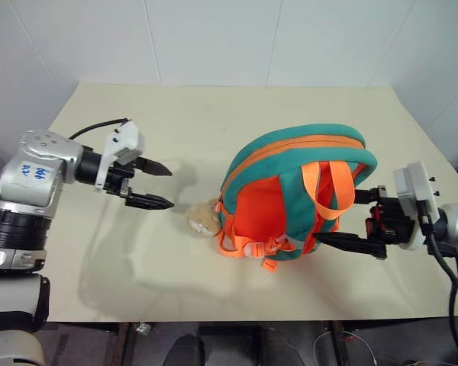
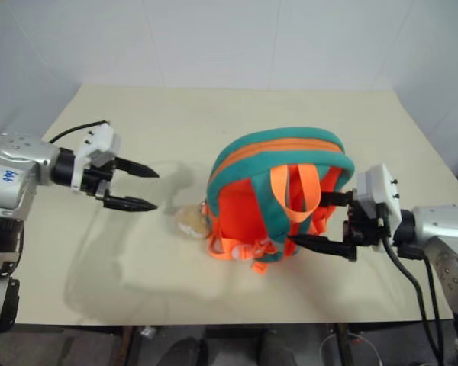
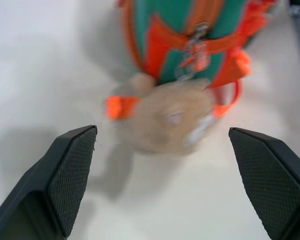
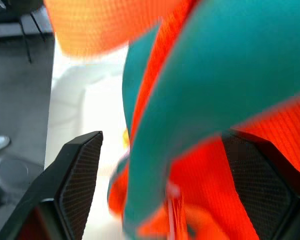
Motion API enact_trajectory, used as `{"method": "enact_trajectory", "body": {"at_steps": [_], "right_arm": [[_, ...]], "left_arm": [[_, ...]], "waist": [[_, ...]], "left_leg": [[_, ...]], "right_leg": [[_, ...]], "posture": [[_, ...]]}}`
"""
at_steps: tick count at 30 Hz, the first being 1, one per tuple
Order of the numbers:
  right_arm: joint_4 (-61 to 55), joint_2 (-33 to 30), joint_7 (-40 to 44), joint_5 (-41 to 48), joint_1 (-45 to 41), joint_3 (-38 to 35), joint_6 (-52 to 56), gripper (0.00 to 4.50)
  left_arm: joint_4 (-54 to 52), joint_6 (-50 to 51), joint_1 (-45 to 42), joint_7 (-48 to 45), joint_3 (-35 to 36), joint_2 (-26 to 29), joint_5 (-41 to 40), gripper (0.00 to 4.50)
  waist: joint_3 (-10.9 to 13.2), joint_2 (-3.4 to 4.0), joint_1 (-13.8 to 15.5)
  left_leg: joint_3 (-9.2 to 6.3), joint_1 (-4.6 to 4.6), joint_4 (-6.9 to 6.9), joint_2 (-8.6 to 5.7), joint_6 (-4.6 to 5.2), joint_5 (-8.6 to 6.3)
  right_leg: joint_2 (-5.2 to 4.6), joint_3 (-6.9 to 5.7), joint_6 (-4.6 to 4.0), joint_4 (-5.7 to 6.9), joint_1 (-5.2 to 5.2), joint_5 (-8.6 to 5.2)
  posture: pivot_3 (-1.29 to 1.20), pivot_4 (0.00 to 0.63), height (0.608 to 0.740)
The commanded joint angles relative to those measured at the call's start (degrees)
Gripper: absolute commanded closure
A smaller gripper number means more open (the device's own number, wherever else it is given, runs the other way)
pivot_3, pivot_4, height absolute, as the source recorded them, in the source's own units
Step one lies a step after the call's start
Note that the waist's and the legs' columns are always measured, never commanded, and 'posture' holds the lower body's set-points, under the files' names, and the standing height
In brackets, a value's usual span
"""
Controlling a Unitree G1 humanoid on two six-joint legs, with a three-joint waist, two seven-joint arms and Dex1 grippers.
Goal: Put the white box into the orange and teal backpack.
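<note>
Left gripper (image 1: 162,185) hangs open beside the plush charm (image 1: 203,218); right gripper (image 1: 349,219) open too, fingers flanking the backpack's side, gripping nothing. Orange and teal backpack (image 1: 290,200) stands on the table (image 1: 137,114). White box likely already inside; task looks near done.

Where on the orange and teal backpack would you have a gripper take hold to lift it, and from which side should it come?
Grip the orange top handle loop of the orange and teal backpack. It stands proud of the back panel as a thin strap that open fingers can close around. Probably come from the robot's right, where the right gripper is already beside it.
</note>
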Motion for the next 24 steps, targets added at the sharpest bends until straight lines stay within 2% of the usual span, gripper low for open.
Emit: {"method": "enact_trajectory", "body": {"at_steps": [1,5,8,10,13,17,24], "right_arm": [[2.0,-4.1,3.2,-0.9,2.3,-5.3,-1.7,0.03],[6.8,-7.5,5.8,-3.4,5.0,-9.3,-4.4,0.03],[10.9,-8.1,6.6,-4.9,5.0,-11.4,-7.2,0.03],[13.5,-8.0,6.5,-5.7,4.8,-13.1,-8.9,0.03],[16.7,-8.3,6.7,-6.1,4.0,-14.4,-10.5,0.03],[21.0,-8.5,6.7,-7.1,3.5,-16.4,-13.0,0.03],[25.2,-8.5,8.2,-7.1,2.3,-17.8,-16.5,0.03]], "left_arm": [[2.2,-2.6,1.3,-0.2,3.8,2.5,-0.9,0.0],[4.0,-7.0,4.4,-0.5,9.6,2.8,-4.2,0.0],[4.5,-11.0,6.1,0.7,14.4,0.9,-7.0,0.0],[4.9,-13.2,7.4,-1.4,18.7,-1.2,-11.6,0.0],[4.9,-13.4,8.4,-3.9,21.5,-2.5,-15.9,0.0],[7.6,-16.8,9.8,-9.4,22.8,-1.6,-17.7,0.0],[6.1,-15.4,15.1,-10.9,24.2,4.1,-21.5,0.0]], "waist": [[0.0,0.0,0.0],[0.0,0.0,-0.1],[0.0,0.0,0.0],[0.0,0.0,0.0],[0.0,0.0,0.0],[0.0,0.01,-0.1],[0.0,0.01,-0.5]], "left_leg": [[0.0,0.0,0.0,0.0,0.0,0.0],[0.06,0.0,-0.02,0.02,0.03,-0.02],[0.06,0.02,-0.01,0.03,0.04,-0.02],[0.06,0.03,0.0,0.02,0.03,-0.02],[0.09,0.05,0.0,-0.03,0.03,-0.02],[0.18,0.08,0.01,-0.04,0.03,-0.02],[0.22,0.13,-0.03,0.02,0.03,-0.04]], "right_leg": [[-0.01,0.01,0.0,0.0,0.0,0.0],[0.0,0.01,0.0,-0.03,0.0,0.0],[-0.05,0.01,0.0,-0.04,0.0,0.0],[-0.08,0.01,0.0,-0.06,0.02,0.0],[-0.14,0.0,0.0,-0.08,0.03,0.0],[-0.16,-0.01,0.0,-0.07,0.03,0.0],[-0.21,0.02,0.01,-0.07,0.01,0.0]], "posture": [[0.0,0.15,0.74],[0.0,0.15,0.74],[0.0,0.15,0.74],[0.0,0.15,0.74],[0.0,0.15,0.74],[0.0,0.15,0.74],[0.0,0.15,0.74]]}}
